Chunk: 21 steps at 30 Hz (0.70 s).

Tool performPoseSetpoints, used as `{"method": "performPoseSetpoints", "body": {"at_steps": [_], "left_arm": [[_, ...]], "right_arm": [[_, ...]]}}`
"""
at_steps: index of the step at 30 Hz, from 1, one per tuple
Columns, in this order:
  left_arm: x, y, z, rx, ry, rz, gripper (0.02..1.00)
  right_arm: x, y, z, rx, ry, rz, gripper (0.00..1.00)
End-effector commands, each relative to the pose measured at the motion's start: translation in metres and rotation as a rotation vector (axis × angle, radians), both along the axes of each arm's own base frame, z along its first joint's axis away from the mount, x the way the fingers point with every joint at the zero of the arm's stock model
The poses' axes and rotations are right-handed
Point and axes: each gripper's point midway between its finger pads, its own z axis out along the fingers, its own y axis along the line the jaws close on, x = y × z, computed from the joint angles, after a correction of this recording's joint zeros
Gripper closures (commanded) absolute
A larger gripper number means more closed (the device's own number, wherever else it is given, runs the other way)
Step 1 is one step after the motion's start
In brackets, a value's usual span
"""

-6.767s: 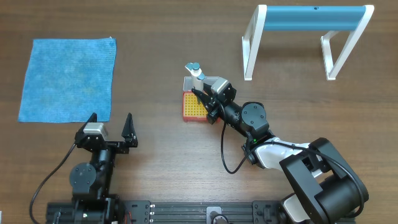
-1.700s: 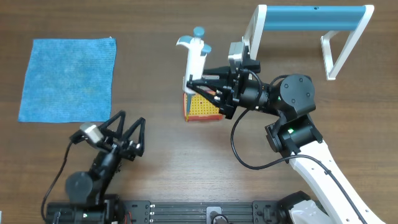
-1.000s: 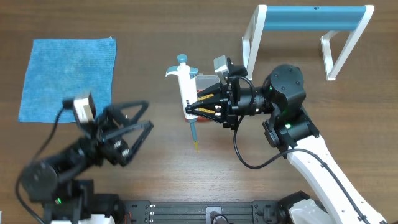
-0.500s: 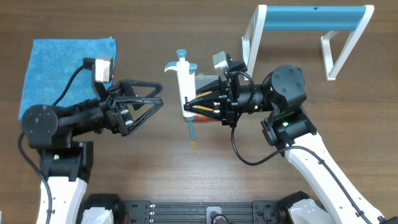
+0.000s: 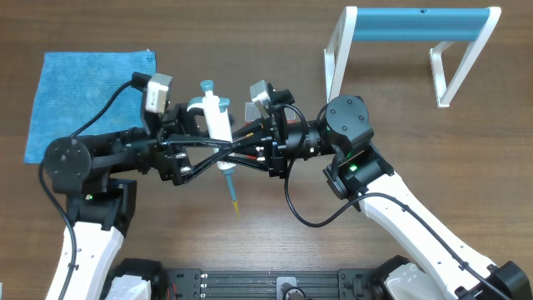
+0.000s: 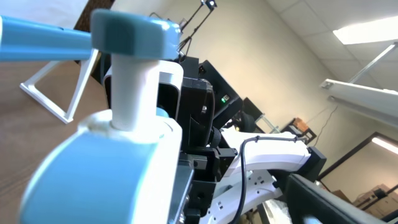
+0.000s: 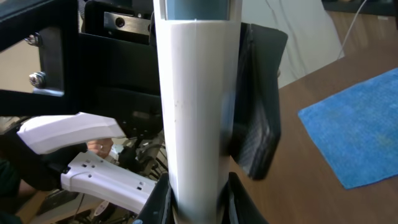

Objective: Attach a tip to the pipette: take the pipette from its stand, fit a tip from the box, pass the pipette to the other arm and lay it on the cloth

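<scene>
**Pipette held between my two arms, above the table**

From above, my right gripper (image 5: 236, 150) is closed on the white plastic pipette with the blue plunger cap (image 5: 218, 121), holding its body below the head. The pipette hangs over the brown wooden table (image 5: 416, 175), between the blue square cloth (image 5: 92, 104) and the white stand with the blue crossbar (image 5: 416, 23), and touches neither. Its plunger points up the picture. A slim, pale yellow tip (image 5: 234, 202) sits on its lower end. My left gripper (image 5: 200, 154) reaches in from the cloth's side and lies across the same part of the pipette as my right one. I cannot tell from here whether it is parted or clamped. The cloth lies flat at the far left and the stand is at the far right.

My left wrist camera looks at the pipette (image 6: 124, 143) from very close, with the blue cap uppermost and the white stem under it. The dark body of my right arm is just behind it. The stand (image 6: 37, 43) is farther off, on the table (image 6: 18, 143).

In my right wrist camera, my right gripper (image 7: 196, 200) presses on both sides of the white barrel of the pipette (image 7: 193, 93), which runs straight up between the jaws. Dark parts of my left arm are close behind and beside the barrel. The cloth (image 7: 354, 134) lies on the table (image 7: 311, 186) beyond.
</scene>
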Motion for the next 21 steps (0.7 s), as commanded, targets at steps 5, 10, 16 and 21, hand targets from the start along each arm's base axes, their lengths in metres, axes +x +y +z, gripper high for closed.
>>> {"method": "performPoseSetpoints", "body": {"at_steps": [5, 10, 16, 21], "left_arm": [[-0.0024, -0.0034, 0.0028, 0.008, -0.024, -0.028, 0.641], [-0.0023, -0.0033, 0.0028, 0.008, -0.024, -0.028, 0.853], [-0.0038, -0.0032, 0.0059, 0.006, -0.054, -0.028, 0.993], [-0.0044, -0.0027, 0.0078, 0.004, -0.072, -0.026, 0.993]], "right_arm": [[0.0035, 0.0027, 0.0085, 0.014, 0.007, -0.016, 0.923], [0.0008, 0.0023, 0.0085, 0.012, 0.015, 0.000, 0.921], [0.0008, 0.0023, 0.0087, 0.013, 0.013, 0.000, 0.923], [-0.0003, 0.0013, 0.0086, 0.013, 0.002, 0.009, 0.165]]}}
